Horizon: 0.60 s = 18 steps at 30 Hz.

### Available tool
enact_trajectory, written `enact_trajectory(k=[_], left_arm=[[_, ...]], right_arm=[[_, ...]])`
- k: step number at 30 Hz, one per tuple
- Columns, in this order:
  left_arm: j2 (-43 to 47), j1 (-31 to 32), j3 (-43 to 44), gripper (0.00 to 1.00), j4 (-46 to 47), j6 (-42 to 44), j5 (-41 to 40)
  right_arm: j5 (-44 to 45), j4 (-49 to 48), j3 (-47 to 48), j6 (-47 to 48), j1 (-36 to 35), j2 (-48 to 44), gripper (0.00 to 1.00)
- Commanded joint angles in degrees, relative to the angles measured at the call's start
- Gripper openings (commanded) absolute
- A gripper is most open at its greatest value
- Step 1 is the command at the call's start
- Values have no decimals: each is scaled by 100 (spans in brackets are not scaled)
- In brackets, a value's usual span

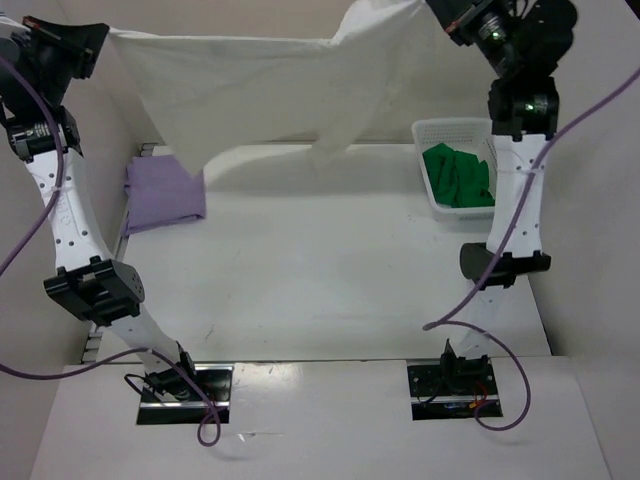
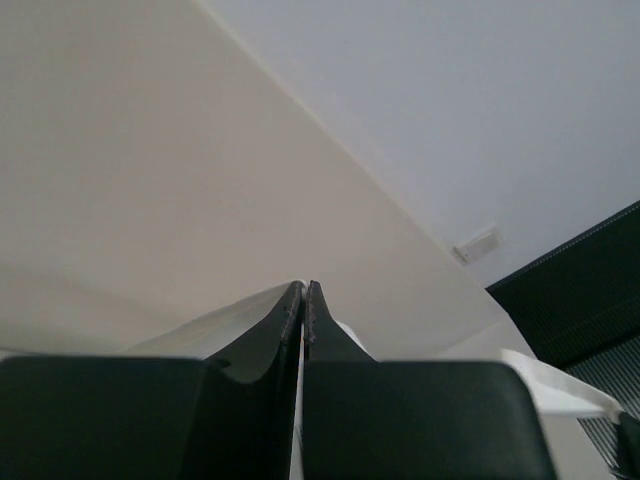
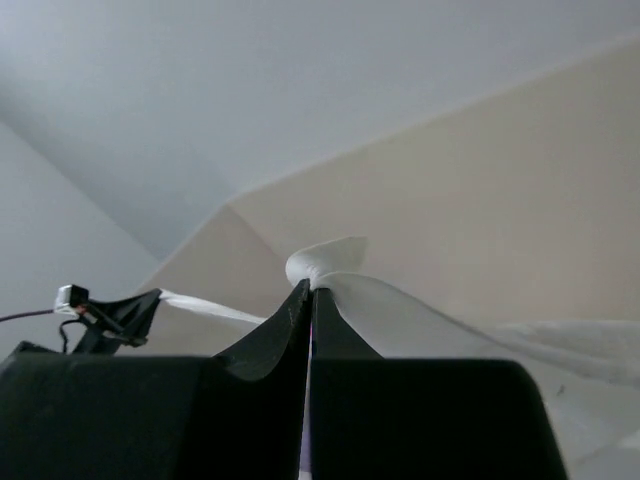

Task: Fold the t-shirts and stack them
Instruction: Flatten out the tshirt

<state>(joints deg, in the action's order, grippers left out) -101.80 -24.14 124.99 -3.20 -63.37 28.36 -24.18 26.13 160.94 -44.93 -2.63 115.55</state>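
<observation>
Cream white cloth t-shirt hangs spread in the air over the 12 o'clock side of the white table, strung between my two arms. Left gripper is clamped tight on one upper corner, up at 10 o'clock. Right gripper is clamped tight on the other at 1 o'clock, with cloth bunched over its tips. Lavender purple cloth t-shirt lies folded on the table at 10 o'clock. I see the bright green cloth t-shirt crumpled inside the white plastic mesh basket at 2 o'clock.
</observation>
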Motion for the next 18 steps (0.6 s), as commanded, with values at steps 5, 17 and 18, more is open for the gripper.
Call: enact_trajectory(k=[5,17,18], left_arm=[[957,-135,-1183,0,478,395,-59],[2287,252,-7258,0,1200,1362,-251],[2339,200,-7765,0,1042,1467,-417]], right_arm=[[-325,364,-2395,878,-87,-1725,0],[599,-249,-10248,1566,-150,-3381,0],[599,-49,-10406,1566,-89,-3433,0]])
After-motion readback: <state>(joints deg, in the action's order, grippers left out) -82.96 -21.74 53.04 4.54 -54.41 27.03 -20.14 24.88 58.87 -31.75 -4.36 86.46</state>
